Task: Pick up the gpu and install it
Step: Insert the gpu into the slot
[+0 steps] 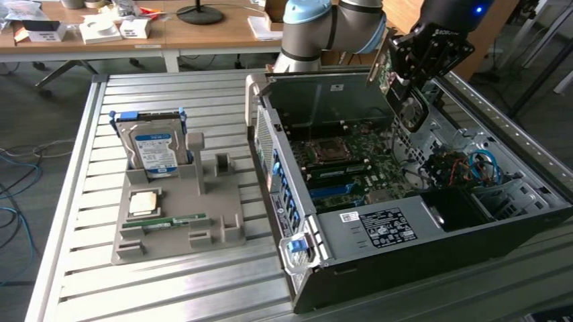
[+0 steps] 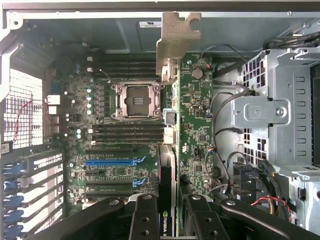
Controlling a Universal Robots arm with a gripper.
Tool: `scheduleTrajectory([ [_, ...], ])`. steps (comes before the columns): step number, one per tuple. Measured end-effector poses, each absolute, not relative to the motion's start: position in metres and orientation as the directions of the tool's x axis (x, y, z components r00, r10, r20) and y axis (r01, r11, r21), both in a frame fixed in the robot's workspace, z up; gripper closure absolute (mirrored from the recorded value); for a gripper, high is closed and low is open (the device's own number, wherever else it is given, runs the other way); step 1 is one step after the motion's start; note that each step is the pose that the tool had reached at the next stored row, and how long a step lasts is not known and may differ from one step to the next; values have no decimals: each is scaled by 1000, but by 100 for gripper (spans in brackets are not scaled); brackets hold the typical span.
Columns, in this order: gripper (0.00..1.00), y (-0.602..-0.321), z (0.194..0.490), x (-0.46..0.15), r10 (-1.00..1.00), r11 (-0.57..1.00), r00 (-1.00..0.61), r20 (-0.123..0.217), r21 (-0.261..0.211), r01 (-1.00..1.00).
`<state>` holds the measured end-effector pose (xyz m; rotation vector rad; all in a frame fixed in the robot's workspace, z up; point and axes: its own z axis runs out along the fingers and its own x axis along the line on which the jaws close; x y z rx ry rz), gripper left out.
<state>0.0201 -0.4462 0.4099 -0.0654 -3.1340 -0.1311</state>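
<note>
My gripper hangs over the open computer case, shut on the gpu. The card hangs upright below the fingers, above the motherboard's far end. In the wrist view the gpu runs edge-on away from the gripper, with its metal bracket at the far end and a black finger on each side. The motherboard's blue slot lies beside the card, apart from it. The CPU socket stands bare.
A grey holder on the slatted table carries a silver hard drive, a green memory stick and a small chip. Inside the case, a metal drive cage and loose cables crowd the side beyond the card.
</note>
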Motion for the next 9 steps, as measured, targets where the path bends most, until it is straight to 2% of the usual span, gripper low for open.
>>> scheduleTrajectory([
  [9, 74, -446, 410, 20, -54, 995, -999, 6, 83, -54],
])
